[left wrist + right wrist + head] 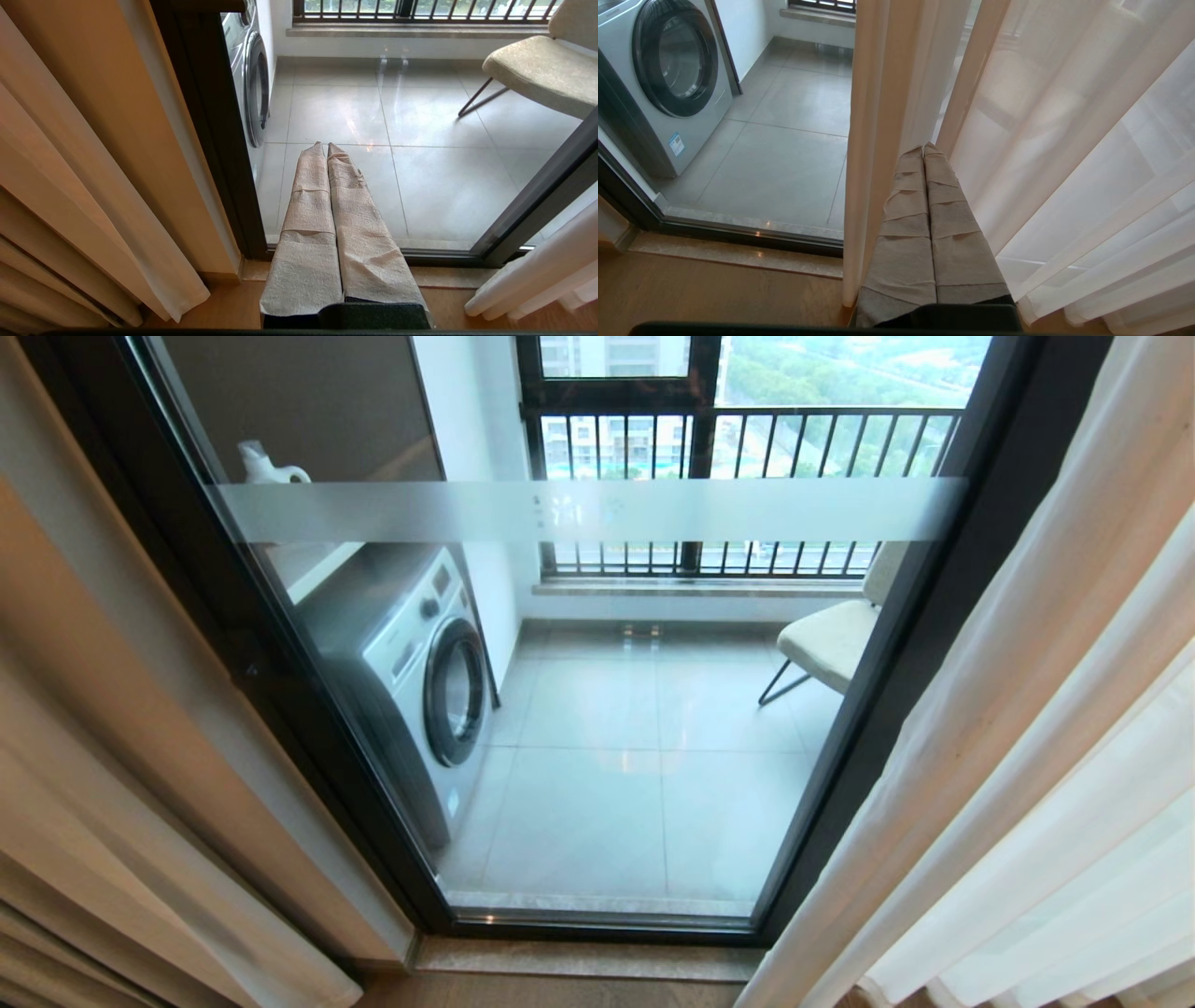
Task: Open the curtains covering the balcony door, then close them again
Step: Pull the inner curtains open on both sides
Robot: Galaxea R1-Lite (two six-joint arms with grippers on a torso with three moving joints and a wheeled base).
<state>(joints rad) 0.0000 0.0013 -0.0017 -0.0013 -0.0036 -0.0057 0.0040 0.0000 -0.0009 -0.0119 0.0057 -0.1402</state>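
While curtains (121,821) hang parted at far left and right, balcony door (597,709) stands uncovered between: opening looks done, closing not begun. Left gripper (327,145) pinched together, empty; right gripper (923,148) likewise, beside right sheer (1064,154). Next: catch panel edge, draw toward centre.

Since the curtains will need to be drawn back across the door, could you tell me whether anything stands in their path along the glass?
Nothing visible does. The curtains hang parted at both sides of the balcony door, and the sill along the glass is bare. The washing machine and chair stand behind the glass, out of the way.
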